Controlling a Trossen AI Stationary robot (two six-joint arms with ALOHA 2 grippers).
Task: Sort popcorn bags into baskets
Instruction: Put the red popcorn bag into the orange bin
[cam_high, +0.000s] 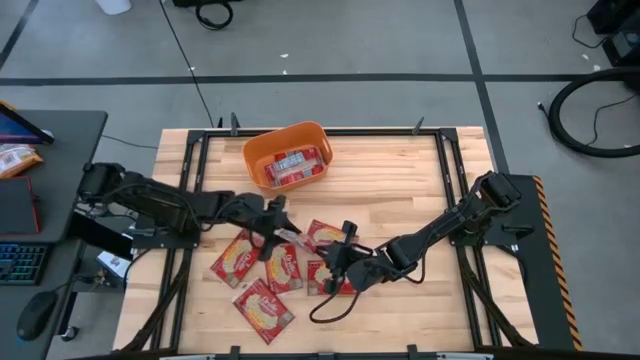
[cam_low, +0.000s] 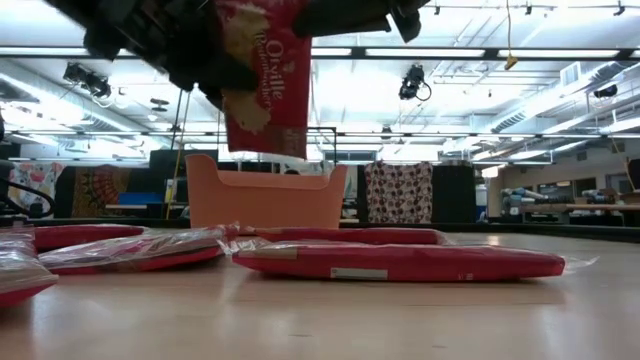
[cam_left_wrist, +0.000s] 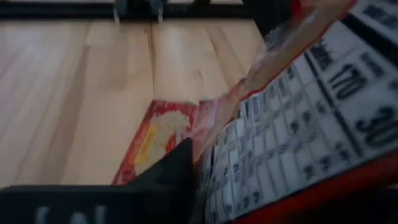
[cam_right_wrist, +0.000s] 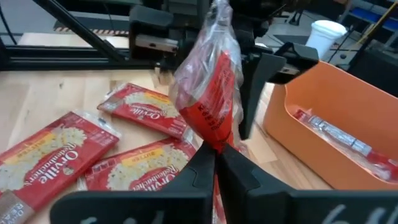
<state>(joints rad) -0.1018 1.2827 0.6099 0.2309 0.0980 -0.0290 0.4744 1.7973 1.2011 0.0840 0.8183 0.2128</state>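
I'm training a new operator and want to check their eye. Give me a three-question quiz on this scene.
1. True or false: the basket is empty.
2. The lifted bag is: A) flat on the table, B) in the air in front of the basket, C) inside the basket.
3. Fill in: the lifted bag is gripped by ___ pincers.

Key:
1. False: red bags lie in it.
2. B.
3. Both: the left pincer and the right pincer meet on it over the loose bags at mid-table.
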